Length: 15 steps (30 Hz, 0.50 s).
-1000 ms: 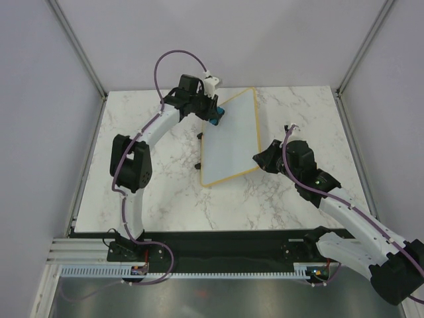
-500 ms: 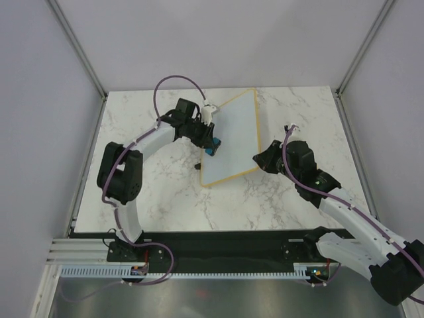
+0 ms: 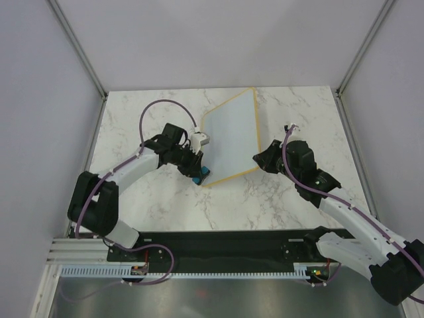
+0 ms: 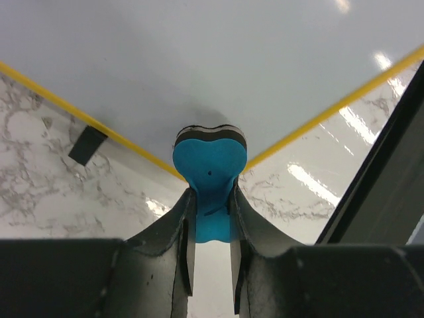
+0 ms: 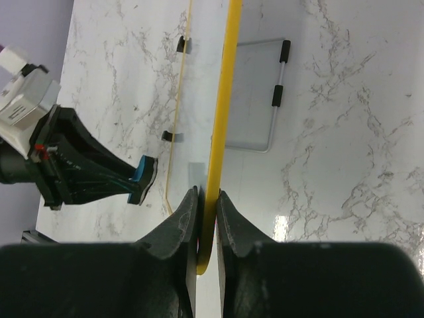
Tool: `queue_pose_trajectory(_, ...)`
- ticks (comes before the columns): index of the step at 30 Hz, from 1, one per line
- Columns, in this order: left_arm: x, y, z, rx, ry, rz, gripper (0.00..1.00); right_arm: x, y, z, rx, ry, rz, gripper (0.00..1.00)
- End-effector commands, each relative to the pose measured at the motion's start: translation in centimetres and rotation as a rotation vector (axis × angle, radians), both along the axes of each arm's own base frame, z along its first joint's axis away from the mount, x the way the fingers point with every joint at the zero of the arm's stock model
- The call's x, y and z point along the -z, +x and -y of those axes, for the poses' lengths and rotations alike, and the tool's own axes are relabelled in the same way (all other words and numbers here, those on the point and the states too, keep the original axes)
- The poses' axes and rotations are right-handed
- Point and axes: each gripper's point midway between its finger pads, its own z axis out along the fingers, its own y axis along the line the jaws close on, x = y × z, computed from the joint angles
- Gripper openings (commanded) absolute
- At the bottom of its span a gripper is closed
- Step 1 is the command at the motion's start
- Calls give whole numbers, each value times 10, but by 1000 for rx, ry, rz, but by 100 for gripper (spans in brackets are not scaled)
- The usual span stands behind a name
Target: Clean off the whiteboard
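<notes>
whiteboard (image 3: 230, 136) sits angled in the middle of the table (image 3: 301, 109). R gripper (image 5: 207, 199) is pinched tight on its right edge, bracing it. L gripper (image 4: 212, 199) is clamped on a blue eraser (image 4: 209, 169), still moving at the board's near left corner. Surface looks clean from above, no marks I can spot, tho glare could hide faint ones. Prob nearly done imo.

No writing, label, brand mark, number or sign can be read in any of the three views. The flat white rectangular board with the thin yellow frame (image 3: 232, 139) shows a plain face.
</notes>
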Motion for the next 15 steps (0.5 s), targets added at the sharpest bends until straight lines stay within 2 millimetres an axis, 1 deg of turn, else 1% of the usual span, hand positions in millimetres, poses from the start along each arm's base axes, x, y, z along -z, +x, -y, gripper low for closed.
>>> queue_pose_trajectory(1, -25, -14, -14, 55, -16, 105, 2, -8, 3, -4, -29, -23, 55, 0)
queue_pose_trajectory(4, -29, 0, -42, -49, 20, 150, 2, -6, 5, -3, -15, -22, 53, 0)
queue_pose_trajectory(5, -35, 9, -57, -105, 20, 173, 2, -6, 6, -2, -8, -16, 54, 0)
queue_pose_trajectory(6, -37, 12, -65, -133, 19, 180, 2, -3, 5, -2, -5, -15, 50, 0)
queue_pose_trajectory(7, -36, 13, -74, -159, 29, 179, 2, -4, 5, -2, 1, -3, 52, 0)
queue_pose_trajectory(8, -38, 18, -88, -202, 38, 192, 2, -5, 5, -1, 4, 3, 56, 0)
queue_pose_trajectory(9, -36, 19, -95, -224, 51, 194, 2, -3, 5, 0, 14, 7, 52, 0)
queue_pose_trajectory(10, -29, 14, -100, -235, 58, 176, 2, -4, 5, 1, 21, 14, 57, 0)
queue_pose_trajectory(11, -26, 13, -108, -259, 62, 169, 2, -5, 4, 1, 26, 29, 59, 0)
queue_pose_trajectory(12, -24, 11, -112, -271, 64, 166, 2, -1, 2, 2, 33, 31, 53, 0)
queue_pose_trajectory(13, -16, 6, -117, -284, 71, 144, 2, -3, 3, 3, 40, 44, 63, 0)
queue_pose_trajectory(15, -12, 4, -128, -322, 76, 135, 2, -2, 2, 3, 49, 66, 66, 0)
